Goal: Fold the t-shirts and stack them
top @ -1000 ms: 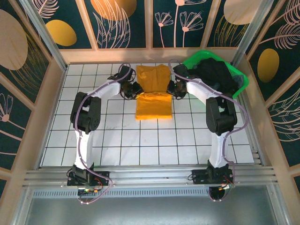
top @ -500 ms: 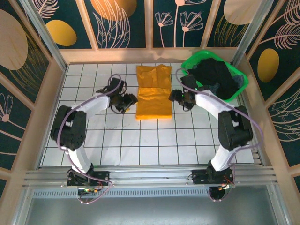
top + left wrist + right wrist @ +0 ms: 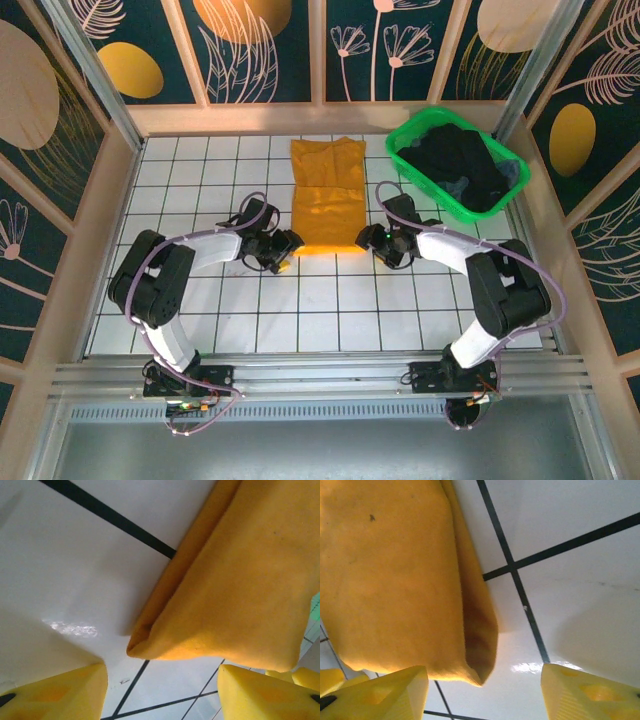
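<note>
The left gripper [image 3: 283,250] and right gripper [image 3: 366,240] hover with fingers apart and nothing clamped, one at each near corner of the part-folded yellow shirt [image 3: 326,205] lying flat on the table, seemingly placed to pinch those corners for another fold, while dark shirts [image 3: 460,165] wait in the green bin [image 3: 401,153] at its far right.
</note>
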`<control>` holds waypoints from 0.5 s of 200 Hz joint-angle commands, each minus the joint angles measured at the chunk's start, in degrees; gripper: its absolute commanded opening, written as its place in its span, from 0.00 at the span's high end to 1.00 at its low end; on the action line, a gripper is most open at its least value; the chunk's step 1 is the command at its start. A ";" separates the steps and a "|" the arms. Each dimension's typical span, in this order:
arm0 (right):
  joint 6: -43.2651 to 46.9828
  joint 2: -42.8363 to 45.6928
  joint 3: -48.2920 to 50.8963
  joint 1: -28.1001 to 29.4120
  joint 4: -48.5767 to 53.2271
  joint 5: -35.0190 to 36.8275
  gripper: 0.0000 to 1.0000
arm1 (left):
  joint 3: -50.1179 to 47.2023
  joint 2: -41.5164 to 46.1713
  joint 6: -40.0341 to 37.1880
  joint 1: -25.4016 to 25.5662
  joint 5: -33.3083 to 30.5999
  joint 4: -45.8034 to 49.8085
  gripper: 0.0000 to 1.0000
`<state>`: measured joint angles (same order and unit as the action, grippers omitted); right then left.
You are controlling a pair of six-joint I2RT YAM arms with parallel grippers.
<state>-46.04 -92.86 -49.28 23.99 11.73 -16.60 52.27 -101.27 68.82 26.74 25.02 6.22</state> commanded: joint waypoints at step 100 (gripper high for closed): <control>-5.81 -6.42 -0.42 -0.23 -5.92 -1.62 0.76 | 3.14 -5.77 1.67 -0.02 -2.28 -4.65 0.82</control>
<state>-50.52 -98.32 -49.34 23.81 6.90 -19.38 54.11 -104.90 71.31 26.63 24.91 3.42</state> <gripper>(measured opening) 0.290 0.267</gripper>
